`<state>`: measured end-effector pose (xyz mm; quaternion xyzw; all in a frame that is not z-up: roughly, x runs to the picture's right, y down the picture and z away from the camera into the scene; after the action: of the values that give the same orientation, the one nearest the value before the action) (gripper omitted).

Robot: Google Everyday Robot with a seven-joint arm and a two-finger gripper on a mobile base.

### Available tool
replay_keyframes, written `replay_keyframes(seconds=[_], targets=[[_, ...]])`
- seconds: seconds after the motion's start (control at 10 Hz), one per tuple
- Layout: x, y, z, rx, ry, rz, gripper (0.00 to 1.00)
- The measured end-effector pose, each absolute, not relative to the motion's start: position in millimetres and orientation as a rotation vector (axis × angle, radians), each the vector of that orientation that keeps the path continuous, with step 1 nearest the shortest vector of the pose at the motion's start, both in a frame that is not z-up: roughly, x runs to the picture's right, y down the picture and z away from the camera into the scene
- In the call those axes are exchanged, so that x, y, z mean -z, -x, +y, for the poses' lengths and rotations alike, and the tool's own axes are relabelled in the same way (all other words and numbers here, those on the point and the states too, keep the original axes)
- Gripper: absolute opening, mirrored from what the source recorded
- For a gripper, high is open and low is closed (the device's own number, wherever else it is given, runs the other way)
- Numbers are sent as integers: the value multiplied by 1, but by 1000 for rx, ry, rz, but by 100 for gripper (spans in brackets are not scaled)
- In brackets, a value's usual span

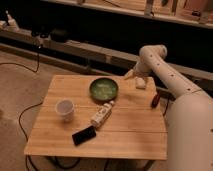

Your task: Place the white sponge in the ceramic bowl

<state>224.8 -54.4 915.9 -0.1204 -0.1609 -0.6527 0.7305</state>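
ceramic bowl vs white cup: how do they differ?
The ceramic bowl is dark green, wide and shallow; the white cup is pale, narrower and taller. The bowl sits far-centre, the cup near the left edge. Both stand upright. The gripper hovers right of the bowl, beside the white sponge.

The desk (125,131) is pale wood with plank seams. The bowl (104,89) is dark green, mottled lighter green inside. The sponge (141,84) is off-white, the cup (64,108) white, the bottle (101,115) white with a darker label, and the phone (83,135) black. The cream pincer (129,74) hangs over the desk's far edge, just beside the sponge.
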Motion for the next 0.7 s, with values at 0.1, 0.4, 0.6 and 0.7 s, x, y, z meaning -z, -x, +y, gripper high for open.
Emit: replay_keyframes(seconds=[0.1, 0.4, 0.6, 0.7], targets=[[-920, -227, -62, 1469, 247, -310, 80], [-924, -224, -77, 1483, 185, -251, 80], [-924, -223, -77, 1482, 185, -252, 80], [-924, -223, -76, 1479, 187, -259, 80]])
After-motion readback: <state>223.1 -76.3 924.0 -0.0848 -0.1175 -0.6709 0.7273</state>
